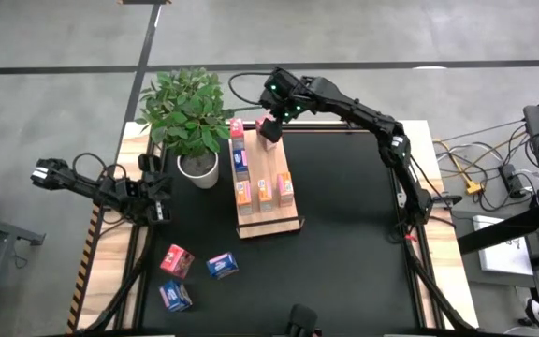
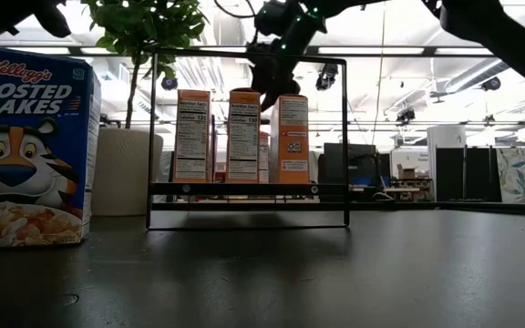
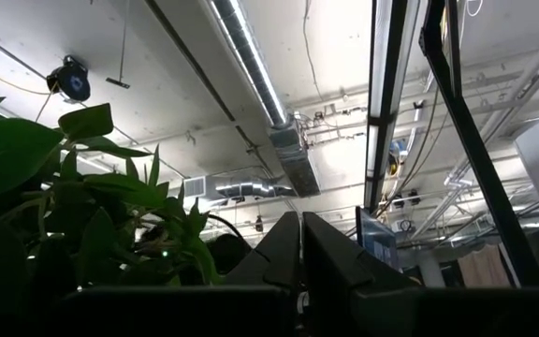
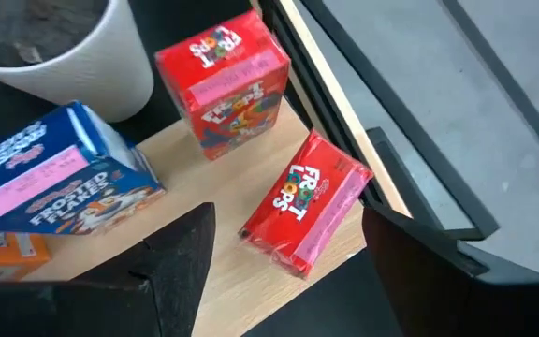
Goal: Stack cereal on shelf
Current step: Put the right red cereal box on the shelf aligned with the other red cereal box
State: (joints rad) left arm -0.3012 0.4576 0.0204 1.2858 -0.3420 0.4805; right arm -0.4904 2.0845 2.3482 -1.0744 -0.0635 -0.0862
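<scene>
Between open right gripper (image 4: 279,253) fingers: tilted red cereal box (image 4: 307,208).

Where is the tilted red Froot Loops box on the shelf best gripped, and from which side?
Across its short width, from above: the Froot Loops box lies tilted on the shelf with its printed front up, and the open right end effector straddles it.

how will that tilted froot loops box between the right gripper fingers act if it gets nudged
The Froot Loops box looks like small, stiff cardboard, probably light, so a nudge would likely slide it. It is tilted on the shelf, so it may tip flat.
</scene>
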